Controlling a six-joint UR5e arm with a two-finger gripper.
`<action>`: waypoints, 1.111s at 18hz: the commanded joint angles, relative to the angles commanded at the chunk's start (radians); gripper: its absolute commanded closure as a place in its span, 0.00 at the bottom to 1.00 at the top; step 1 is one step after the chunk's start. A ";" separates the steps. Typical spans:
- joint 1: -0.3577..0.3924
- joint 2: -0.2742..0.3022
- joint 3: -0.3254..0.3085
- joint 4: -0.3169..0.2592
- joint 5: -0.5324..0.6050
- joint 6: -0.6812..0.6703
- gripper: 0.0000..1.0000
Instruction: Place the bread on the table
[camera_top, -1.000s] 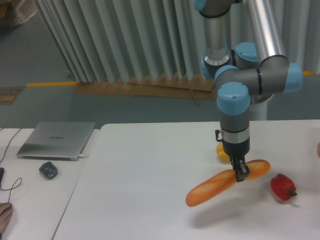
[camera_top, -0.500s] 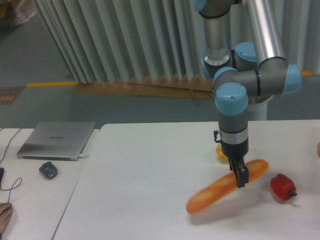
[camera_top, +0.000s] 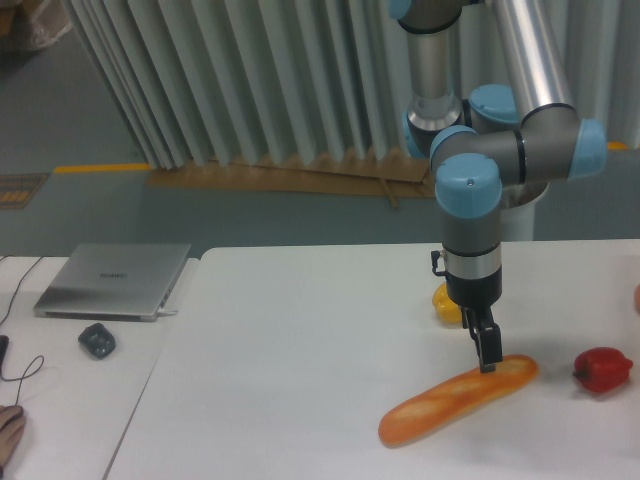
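Bread (camera_top: 458, 404) lies flat on the table (camera_top: 280, 370), apparently placed; gripper (camera_top: 487, 352) at its 1 o'clock end, jaws' state unclear.

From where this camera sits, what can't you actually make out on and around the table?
1. Yellow pepper: mostly hidden behind the arm's wrist.
2. Gripper: small and dark, so its jaws' state is unclear.
3. Something red at the right edge: cut off.
4. Small dark object beside the laptop: too small to identify.
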 joint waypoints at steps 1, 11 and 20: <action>0.011 0.008 0.000 -0.002 0.000 0.000 0.00; 0.133 0.069 0.005 -0.052 -0.049 0.136 0.00; 0.321 0.085 0.008 -0.112 -0.072 0.434 0.00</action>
